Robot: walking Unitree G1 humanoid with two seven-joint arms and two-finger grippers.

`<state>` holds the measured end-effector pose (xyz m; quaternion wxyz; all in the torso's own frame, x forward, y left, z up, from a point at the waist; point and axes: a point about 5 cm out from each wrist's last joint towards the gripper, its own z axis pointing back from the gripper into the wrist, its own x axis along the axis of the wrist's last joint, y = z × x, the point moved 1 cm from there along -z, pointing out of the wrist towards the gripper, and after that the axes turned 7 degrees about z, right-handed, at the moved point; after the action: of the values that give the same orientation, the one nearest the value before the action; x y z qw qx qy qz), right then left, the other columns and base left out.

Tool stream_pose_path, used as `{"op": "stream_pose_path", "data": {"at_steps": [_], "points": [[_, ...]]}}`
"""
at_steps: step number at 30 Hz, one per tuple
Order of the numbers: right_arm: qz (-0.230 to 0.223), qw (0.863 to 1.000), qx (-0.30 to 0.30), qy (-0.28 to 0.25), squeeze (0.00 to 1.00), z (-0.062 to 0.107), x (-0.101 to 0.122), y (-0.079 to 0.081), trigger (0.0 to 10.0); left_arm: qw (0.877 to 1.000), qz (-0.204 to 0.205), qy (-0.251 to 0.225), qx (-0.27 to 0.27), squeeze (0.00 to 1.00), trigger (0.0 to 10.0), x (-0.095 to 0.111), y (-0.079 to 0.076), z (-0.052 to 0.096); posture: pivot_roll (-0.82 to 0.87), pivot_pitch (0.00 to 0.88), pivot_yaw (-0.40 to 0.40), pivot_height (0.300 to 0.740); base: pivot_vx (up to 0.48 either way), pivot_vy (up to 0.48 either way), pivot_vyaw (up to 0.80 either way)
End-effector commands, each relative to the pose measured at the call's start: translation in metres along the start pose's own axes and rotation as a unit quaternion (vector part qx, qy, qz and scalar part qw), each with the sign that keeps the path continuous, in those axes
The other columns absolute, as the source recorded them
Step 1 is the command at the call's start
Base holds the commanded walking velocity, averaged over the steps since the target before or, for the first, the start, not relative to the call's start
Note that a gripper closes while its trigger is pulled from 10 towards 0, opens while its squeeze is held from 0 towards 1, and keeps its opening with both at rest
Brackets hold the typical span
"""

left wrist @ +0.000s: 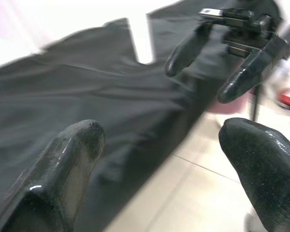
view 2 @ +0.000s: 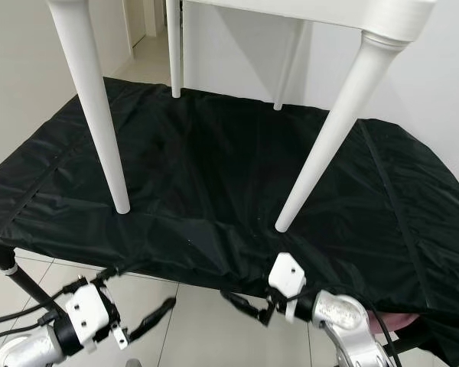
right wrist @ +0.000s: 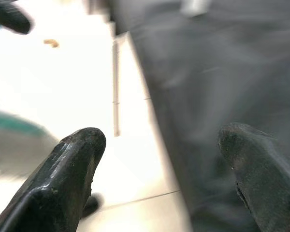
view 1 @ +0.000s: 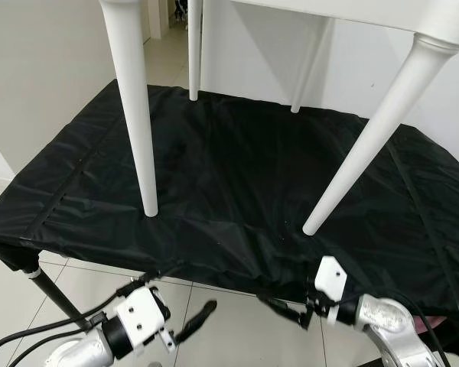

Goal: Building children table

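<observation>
— Table (view 1: pixel 444 23) first: where does it stand?

— White, upright on its four legs on a work surface draped in black cloth (view 1: pixel 229 168). Its top runs out past the upper edge of the head views. The near left leg (view 1: pixel 135 107) and the near right leg (view 1: pixel 375 134) plant their tips on the cloth toward the near edge; the far left leg (view 1: pixel 193 50) and the far right leg (view 1: pixel 310 65) touch down near the far edge.

— What surrounds it?

— Cloth covers the whole surface and hangs over the near edge in wrinkles. A black support pole (view 1: pixel 53 294) with a white collar slants down under the near left corner. Pale floor tiles (view 1: pixel 84 283) lie below, and white walls rise beyond the surface. At the lower right, something pink (view 1: pixel 428 325) peeks out behind the right arm; I cannot tell what it is.

— And the grippers?

— Both hover low, in front of the near edge, over the tiles and about level with the work surface, well apart from the table legs. The left gripper (view 1: pixel 195 321) has its fingers spread, holding nothing; its wrist view looks across at the right gripper's black fingers (left wrist: pixel 241 77), also spread. The right gripper (view 1: pixel 287 310) points leftward toward the other, fingers parted and empty, with the hanging cloth just beside it.

— Anything between them and the table?

— Just the draped near edge of the surface.
</observation>
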<state>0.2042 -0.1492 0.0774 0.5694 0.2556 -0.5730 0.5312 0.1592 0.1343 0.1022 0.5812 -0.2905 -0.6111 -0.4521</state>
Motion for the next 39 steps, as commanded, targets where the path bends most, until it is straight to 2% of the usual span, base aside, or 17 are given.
{"op": "stream_pose_path", "data": {"at_steps": [1,10,12,14,18,20,22,26,29,30,31,32,33,34,36,38,39], "points": [[0.004,0.999,0.034,0.015,0.0,0.005,-0.006,0.003,10.0,0.999,-0.003,0.004,-0.034,0.0,10.0,0.001,-0.004,0.003,0.05,0.005,-0.094,0.74,0.0,0.0,0.0],[-0.001,0.997,0.075,0.027,0.0,0.008,-0.01,0.009,10.0,0.998,0.006,0.009,-0.06,0.0,10.0,0.0,-0.008,0.005,0.04,0.0,-0.091,0.74,0.0,0.0,0.0],[-0.004,0.992,0.112,0.052,0.0,0.014,-0.018,0.015,10.0,0.994,0.019,0.038,-0.097,0.0,10.0,-0.015,-0.022,0.012,0.04,0.0,-0.091,0.74,0.0,0.0,0.0],[-0.006,0.987,0.14,0.081,0.0,0.02,-0.029,0.021,10.0,0.992,0.025,0.06,-0.106,0.0,10.0,-0.028,-0.032,0.02,0.04,0.0,-0.091,0.74,0.0,0.0,0.0],[-0.002,0.983,0.149,0.107,0.0,0.024,-0.04,0.022,10.0,0.989,0.013,0.093,-0.114,0.0,10.0,-0.043,-0.033,0.031,0.04,0.0,-0.089,0.74,0.0,0.0,0.0],[-0.005,0.977,0.162,0.137,0.0,0.029,-0.054,0.027,10.0,0.982,0.023,0.132,-0.131,0.0,10.0,-0.057,-0.039,0.044,0.04,0.0,-0.084,0.74,0.0,0.0,0.0],[-0.005,0.975,0.168,0.146,0.0,0.031,-0.058,0.029,10.0,0.98,0.024,0.143,-0.139,0.0,10.0,-0.061,-0.042,0.048,0.05,0.0,-0.083,0.74,0.0,0.0,0.0],[-0.017,0.964,0.183,0.193,0.0,0.035,-0.079,0.042,10.0,0.97,0.049,0.189,-0.141,0.0,10.0,-0.085,-0.05,0.061,0.05,0.0,-0.079,0.74,0.0,0.0,0.0],[-0.02,0.962,0.182,0.2,0.0,0.035,-0.083,0.043,10.0,0.968,0.055,0.201,-0.141,0.0,10.0,-0.091,-0.051,0.064,0.05,0.0,-0.075,0.74,0.0,0.0,0.0],[-0.021,0.961,0.176,0.211,0.0,0.034,-0.088,0.045,10.0,0.964,0.063,0.219,-0.135,0.0,10.0,-0.101,-0.052,0.067,0.05,0.0,-0.075,0.74,0.0,0.0,0.0],[-0.033,0.961,0.146,0.23,0.0,0.031,-0.098,0.046,10.0,0.956,0.084,0.261,-0.107,0.0,10.0,-0.122,-0.052,0.074,0.04,0.0,-0.063,0.74,0.0,0.0,0.0],[-0.033,0.961,0.146,0.23,0.0,0.031,-0.098,0.046,10.0,0.956,0.084,0.261,-0.107,0.0,10.0,-0.122,-0.052,0.074,0.04,0.0,-0.063,0.74,0.0,0.0,0.0],[-0.042,0.962,0.128,0.239,0.0,0.028,-0.102,0.046,10.0,0.951,0.095,0.28,-0.092,0.0,10.0,-0.131,-0.052,0.077,0.04,0.0,-0.063,0.74,0.0,0.0,0.0],[-0.059,0.96,0.076,0.264,0.0,0.025,-0.113,0.046,10.0,0.941,0.121,0.312,-0.047,0.0,10.0,-0.148,-0.051,0.082,0.03,0.0,-0.056,0.74,0.0,0.0,0.0],[-0.06,0.959,0.067,0.268,0.0,0.025,-0.115,0.046,10.0,0.94,0.125,0.315,-0.039,0.0,10.0,-0.15,-0.05,0.083,0.03,0.0,-0.056,0.74,0.0,0.0,0.0],[-0.076,0.952,0.007,0.296,0.0,0.027,-0.126,0.044,10.0,0.926,0.161,0.341,0.022,0.0,10.0,-0.164,-0.047,0.083,0.03,0.0,-0.052,0.74,0.0,0.0,0.0],[-0.076,0.952,0.007,0.296,0.0,0.027,-0.126,0.044,10.0,0.926,0.161,0.341,0.022,0.0,10.0,-0.164,-0.047,0.083,0.03,0.0,-0.052,0.74,0.0,0.0,0.0]]}}
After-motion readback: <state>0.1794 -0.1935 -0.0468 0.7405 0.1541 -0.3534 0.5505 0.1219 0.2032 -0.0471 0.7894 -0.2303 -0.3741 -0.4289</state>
